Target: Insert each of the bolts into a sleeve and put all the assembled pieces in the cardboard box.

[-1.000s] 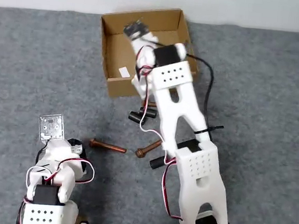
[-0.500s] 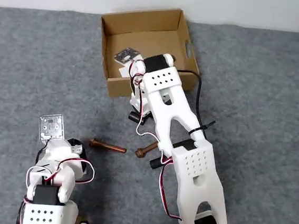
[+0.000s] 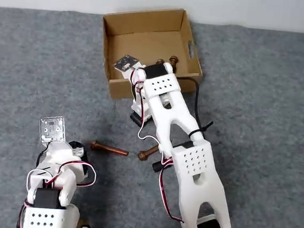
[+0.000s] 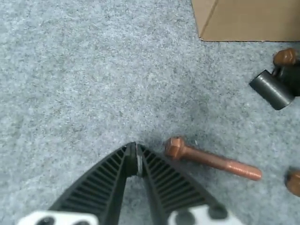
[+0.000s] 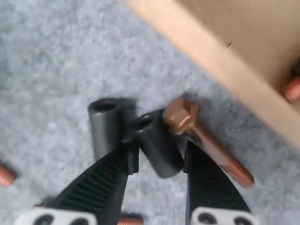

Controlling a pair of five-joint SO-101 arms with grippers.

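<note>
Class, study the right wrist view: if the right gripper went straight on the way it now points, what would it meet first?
Probably the black sleeve, which lies between the open fingers of the right gripper, with a copper bolt close beside it. Depth is hard to judge, but the sleeve looks nearest.

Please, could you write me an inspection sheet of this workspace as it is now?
Surface: grey carpet.
Job's things: cardboard box with two bolt heads inside; loose bolt and second bolt on the carpet; lying sleeve and third bolt by the box wall.
Clutter: nothing seen.
Grippers: left gripper shut, empty, beside the loose bolt; right gripper open around a lying sleeve.
Cables: wires along the arms.
Surroundings: white wall behind.
</note>
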